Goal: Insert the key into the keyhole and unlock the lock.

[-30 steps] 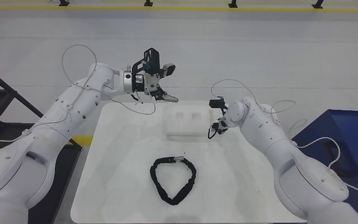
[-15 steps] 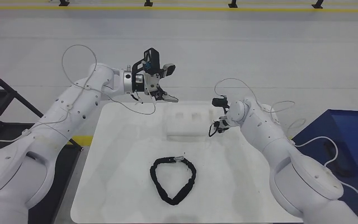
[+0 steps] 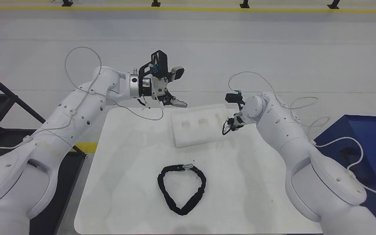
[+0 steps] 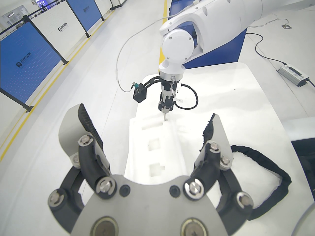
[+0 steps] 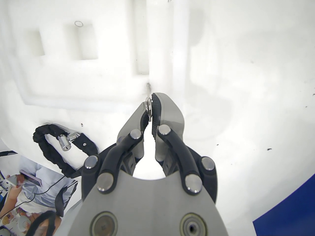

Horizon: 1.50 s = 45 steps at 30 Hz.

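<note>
Right tool (image 5: 149,108) holding key (image 5: 148,94) shifted; foam tray (image 3: 194,137) rotated.

The white foam block (image 3: 197,126) stands at the far middle of the table (image 3: 117,176), and it is the big thing in my way. My right gripper (image 5: 148,105) pinches the key (image 5: 148,91) right at one end of it. The black chain lock (image 3: 183,188) lies nearer to me. A strip of table runs between block and lock, and a gripper can pass there. There is wide room on both sides of the lock. My left gripper (image 4: 147,121) hangs spread near the block's other end.
</note>
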Tool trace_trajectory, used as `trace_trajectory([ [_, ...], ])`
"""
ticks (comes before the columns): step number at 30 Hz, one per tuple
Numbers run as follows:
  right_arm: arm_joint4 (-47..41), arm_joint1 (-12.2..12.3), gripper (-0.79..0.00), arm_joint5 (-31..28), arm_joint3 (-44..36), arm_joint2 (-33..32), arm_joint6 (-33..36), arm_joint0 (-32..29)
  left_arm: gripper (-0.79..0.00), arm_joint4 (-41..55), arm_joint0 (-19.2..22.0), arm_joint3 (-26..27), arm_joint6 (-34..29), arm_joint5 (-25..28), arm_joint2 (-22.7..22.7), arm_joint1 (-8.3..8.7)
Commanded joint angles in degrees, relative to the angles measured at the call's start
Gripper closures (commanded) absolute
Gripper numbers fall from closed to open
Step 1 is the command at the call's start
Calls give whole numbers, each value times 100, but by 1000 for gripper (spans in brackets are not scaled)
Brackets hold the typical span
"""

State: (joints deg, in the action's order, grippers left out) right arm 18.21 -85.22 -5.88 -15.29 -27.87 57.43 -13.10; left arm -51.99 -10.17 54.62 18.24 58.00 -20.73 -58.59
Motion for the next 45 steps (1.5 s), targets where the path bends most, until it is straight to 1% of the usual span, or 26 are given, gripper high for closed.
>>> trace_trajectory([
  [1,53,20,0,-35,-28,-18,31,76,-785,0,0,0,0,0,0,0],
  [6,27,83,0,-123,-122,-135,155,213,-785,0,0,0,0,0,0,0],
  [12,-251,241,0,-409,-272,-422,594,484,-785,0,0,0,0,0,0,0],
  [19,-620,548,0,-663,-666,-849,1098,610,-785,0,0,0,0,0,0,0],
  [23,-762,778,0,-704,-1157,-1133,1303,571,-785,0,0,0,0,0,0,0],
  [27,-939,1087,0,-694,-1951,-1569,1554,451,-785,0,0,0,0,0,0,0],
  [30,-832,1385,0,-472,-2787,-1985,1688,250,-785,0,0,0,0,0,0,0],
  [33,-705,1705,0,-144,-3889,-2532,1828,-180,-785,0,0,0,0,0,0,0],
  [37,-578,2078,0,279,-5452,-3350,2056,-992,-785,0,0,0,0,0,0,0],
  [39,-538,2214,0,418,-6086,-3716,2141,-1376,-785,0,0,0,0,0,0,0],
  [41,-456,2318,0,383,-6578,-4008,2172,-1691,-785,0,0,0,0,0,0,0],
  [45,-856,2452,0,129,-7071,-4537,2257,-2150,-785,0,0,0,0,0,0,0],
])
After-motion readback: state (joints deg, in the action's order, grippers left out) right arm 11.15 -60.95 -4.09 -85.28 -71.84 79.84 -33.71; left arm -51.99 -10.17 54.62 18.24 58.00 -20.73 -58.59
